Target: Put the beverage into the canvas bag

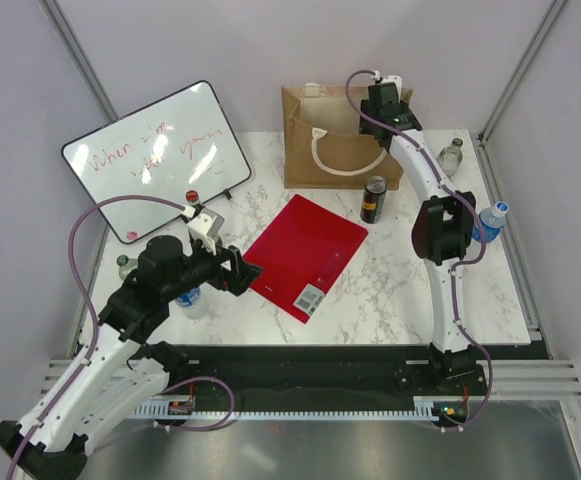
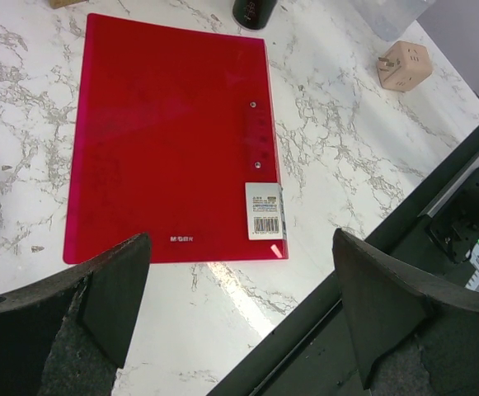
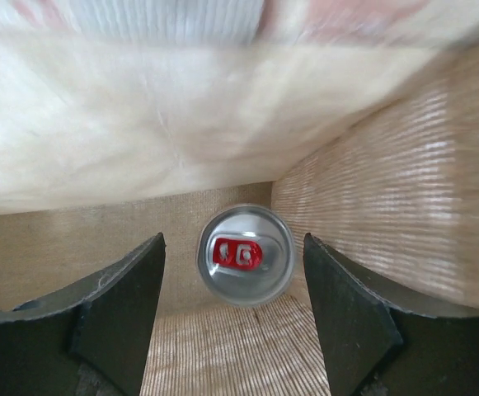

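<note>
Your right gripper (image 3: 233,268) hangs inside the canvas bag (image 3: 387,206) at the table's far side, jaws parted clear of the silver-topped can (image 3: 246,254) below, so one beverage looks delivered. A dark can (image 1: 374,198) stands outside, near the bag. Your left gripper (image 2: 239,247) gapes wide, empty.

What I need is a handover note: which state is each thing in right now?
Tan woven canvas bag: upright, top open.
Silver-topped beverage can: upright inside the bag, ungripped.
Right gripper: open, above that can.
Left gripper: open, empty.
Dark can: upright, outside the bag.
Red plastic folder: closed, lying flat.
Whiteboard: propped tilted, written on.
</note>
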`<action>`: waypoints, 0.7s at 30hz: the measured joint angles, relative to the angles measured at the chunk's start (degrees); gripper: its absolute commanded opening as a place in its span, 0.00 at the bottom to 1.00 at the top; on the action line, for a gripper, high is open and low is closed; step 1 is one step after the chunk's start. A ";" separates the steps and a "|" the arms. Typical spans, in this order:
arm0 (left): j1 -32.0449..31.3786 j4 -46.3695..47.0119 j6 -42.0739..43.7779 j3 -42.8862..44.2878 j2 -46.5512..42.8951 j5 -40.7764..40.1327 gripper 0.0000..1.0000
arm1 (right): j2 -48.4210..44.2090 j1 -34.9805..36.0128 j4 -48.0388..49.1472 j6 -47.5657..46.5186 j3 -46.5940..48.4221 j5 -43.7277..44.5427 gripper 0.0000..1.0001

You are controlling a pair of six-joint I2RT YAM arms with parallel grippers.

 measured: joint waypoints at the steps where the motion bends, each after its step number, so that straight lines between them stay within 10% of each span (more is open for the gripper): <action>1: 0.00 0.00 0.00 0.00 0.00 0.00 0.97 | -0.70 -0.04 -0.07 -0.02 -0.15 -0.22 0.75; 21: -0.11 0.00 0.00 0.00 -0.35 -0.70 1.00 | -31.91 -0.20 -4.37 1.90 -13.25 -10.16 0.86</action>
